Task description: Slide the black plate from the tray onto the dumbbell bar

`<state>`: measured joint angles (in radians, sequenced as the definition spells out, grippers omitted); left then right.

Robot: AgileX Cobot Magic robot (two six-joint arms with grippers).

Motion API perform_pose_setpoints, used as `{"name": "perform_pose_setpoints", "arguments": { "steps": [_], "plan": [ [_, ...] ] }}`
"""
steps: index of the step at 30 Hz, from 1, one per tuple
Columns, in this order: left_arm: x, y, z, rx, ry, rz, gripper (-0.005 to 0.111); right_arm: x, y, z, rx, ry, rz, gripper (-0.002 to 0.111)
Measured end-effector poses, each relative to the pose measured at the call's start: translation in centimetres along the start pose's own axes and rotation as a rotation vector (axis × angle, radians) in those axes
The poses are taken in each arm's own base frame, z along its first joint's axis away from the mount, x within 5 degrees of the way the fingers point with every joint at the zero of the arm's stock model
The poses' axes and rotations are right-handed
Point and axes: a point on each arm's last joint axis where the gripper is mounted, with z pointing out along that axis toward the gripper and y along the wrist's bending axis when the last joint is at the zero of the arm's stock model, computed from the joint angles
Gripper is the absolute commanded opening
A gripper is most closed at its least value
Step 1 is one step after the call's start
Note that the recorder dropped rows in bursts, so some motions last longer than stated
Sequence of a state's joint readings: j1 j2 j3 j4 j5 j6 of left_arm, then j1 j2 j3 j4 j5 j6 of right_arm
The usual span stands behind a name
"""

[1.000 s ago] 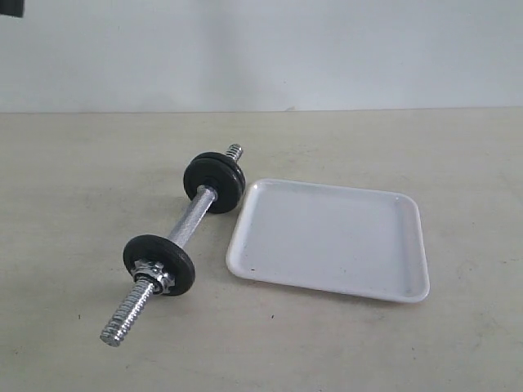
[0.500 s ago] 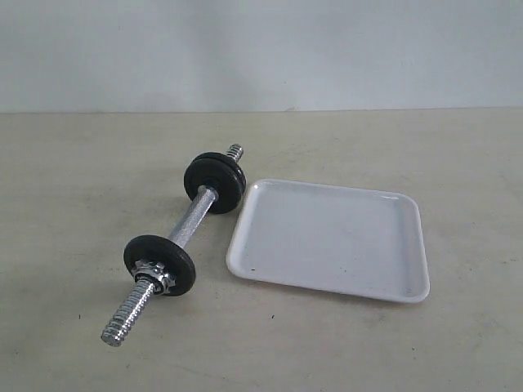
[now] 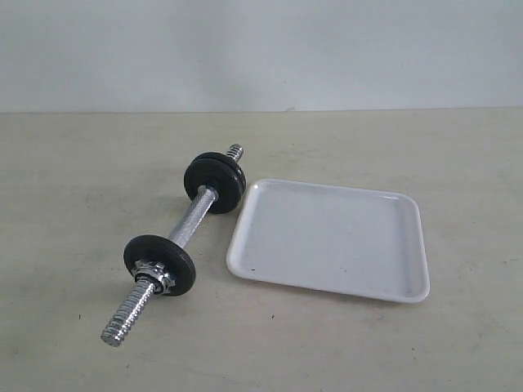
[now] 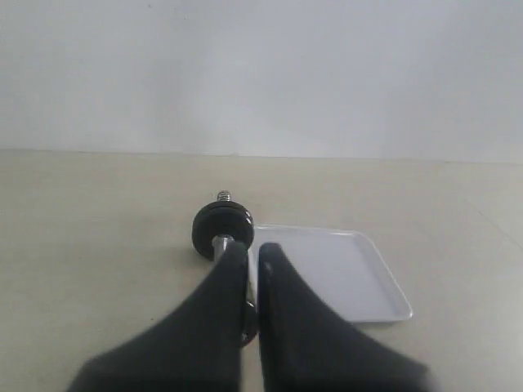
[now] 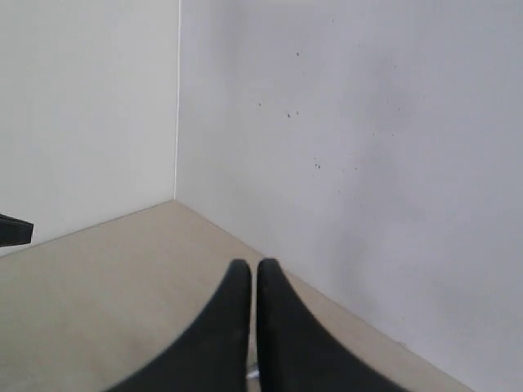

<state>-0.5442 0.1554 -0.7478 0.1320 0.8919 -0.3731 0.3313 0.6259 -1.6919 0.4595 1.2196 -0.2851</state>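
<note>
The dumbbell bar [image 3: 189, 220] lies on the table left of the white tray [image 3: 327, 241]. One black plate [image 3: 158, 265] stands on the bar's near part behind a silver nut collar [image 3: 155, 277]. Two more black plates [image 3: 214, 182] sit together near its far end. Nothing lies in the tray. Neither gripper shows in the exterior view. My left gripper [image 4: 252, 249] is shut with nothing in it and hangs in front of the bar, facing the far black plates [image 4: 222, 227] and the tray [image 4: 343, 273]. My right gripper [image 5: 248, 265] is shut on nothing and faces a wall corner.
Pale walls close the table at the back [image 3: 261, 57] and, in the right wrist view, at a corner [image 5: 176, 196]. A dark part [image 5: 12, 230] pokes in at that view's edge. The bar's threaded near end [image 3: 122, 320] points toward the table's front.
A dark shape at the exterior view's top left corner has gone out of view. The bar, the plates and the tray have not moved.
</note>
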Motion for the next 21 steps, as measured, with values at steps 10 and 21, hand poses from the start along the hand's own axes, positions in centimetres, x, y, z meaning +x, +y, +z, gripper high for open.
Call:
{"name": "perform_pose_setpoints", "arguments": {
  "steps": [10, 21],
  "plan": [
    [2.7, 0.9, -2.2, 0.017, -0.003, 0.023, 0.004, 5.4, 3.3, -5.6, -0.004, -0.061, -0.011, 0.000],
    [5.0, 1.4, -0.1, -0.020, 0.107, 0.059, 0.004, 10.8, 4.5, -6.7, -0.006, -0.036, -0.015, 0.000]
  ]
}}
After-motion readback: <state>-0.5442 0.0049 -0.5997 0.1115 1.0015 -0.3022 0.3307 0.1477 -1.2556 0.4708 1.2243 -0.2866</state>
